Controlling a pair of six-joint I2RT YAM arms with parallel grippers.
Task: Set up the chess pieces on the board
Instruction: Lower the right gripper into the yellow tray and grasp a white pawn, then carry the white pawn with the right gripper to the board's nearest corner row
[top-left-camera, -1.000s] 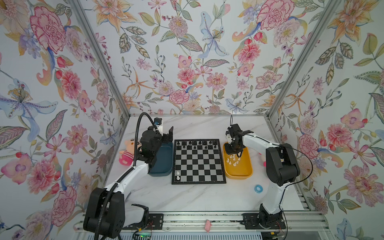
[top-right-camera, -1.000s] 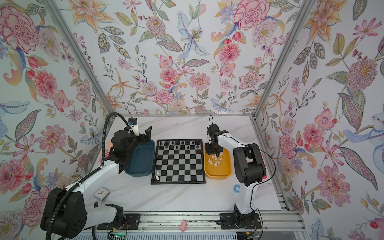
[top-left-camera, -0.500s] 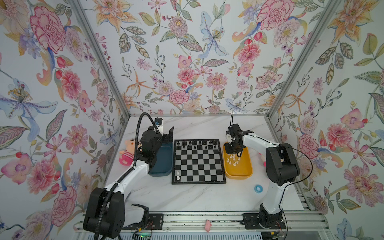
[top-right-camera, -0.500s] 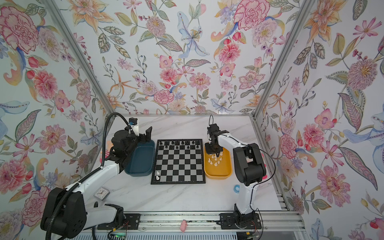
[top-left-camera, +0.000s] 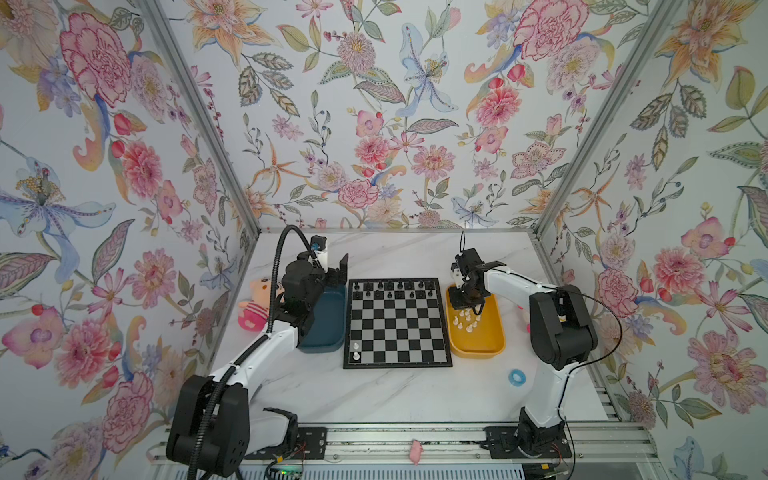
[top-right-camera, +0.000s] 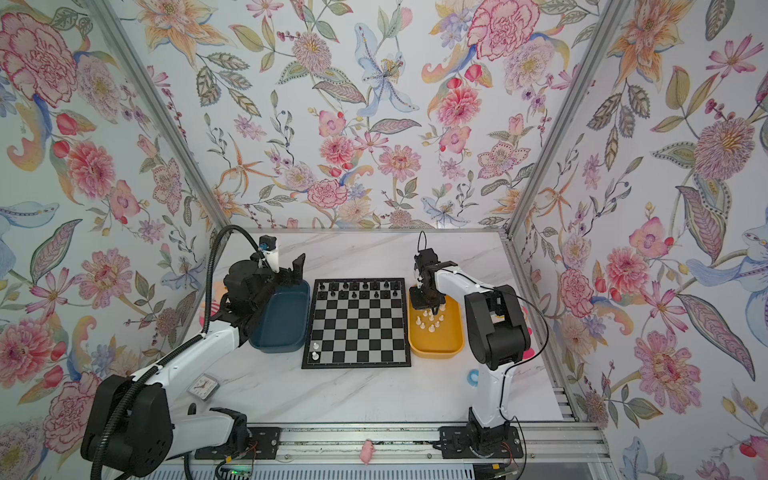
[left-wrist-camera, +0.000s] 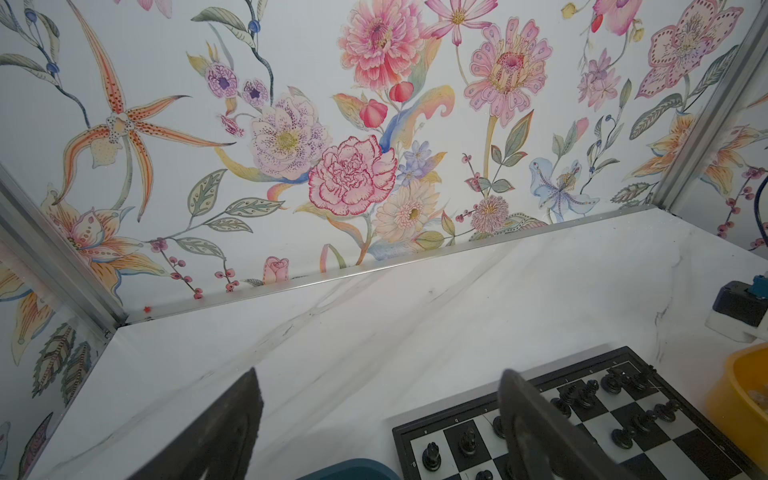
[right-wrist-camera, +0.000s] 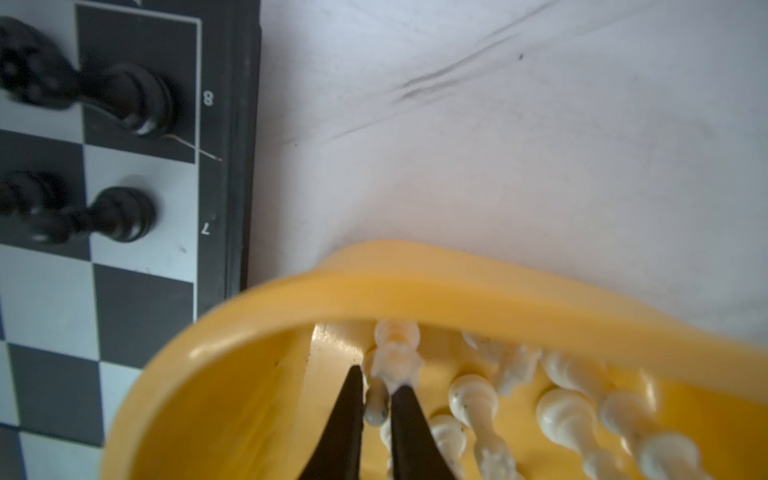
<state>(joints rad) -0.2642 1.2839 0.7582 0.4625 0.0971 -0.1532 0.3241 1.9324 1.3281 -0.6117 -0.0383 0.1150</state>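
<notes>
From my station I see the right pincer (right-wrist-camera: 377, 388) down inside the far end of the yellow tray (top-left-camera: 478, 354), its two dark fingers drawn nearly together and clamped on the thin stem of one white piece (right-wrist-camera: 376, 405). The rest of the chess pieces (top-left-camera: 465, 322) lie loose on the tray floor just beside it, several tipped on their sides in the right wrist view. The tray sits just to the right of the board (top-left-camera: 399, 332), which lies flat in the middle of the desk (top-left-camera: 374, 399) in both top views. Two white pawns (top-left-camera: 355, 351) stand on the board's near left corner, one behind the other, and the black chessmen (top-left-camera: 395, 286) fill its two far rows. On the other side, the left pincer (left-wrist-camera: 380, 419) hangs above the far end of the dark teal tray (top-left-camera: 328, 324) with its fingers spread wide and nothing between them. A pink plush toy (top-left-camera: 259, 299) rests near the left wall, and a blue ring (top-left-camera: 517, 377) lies on the desk near the right arm's base.
</notes>
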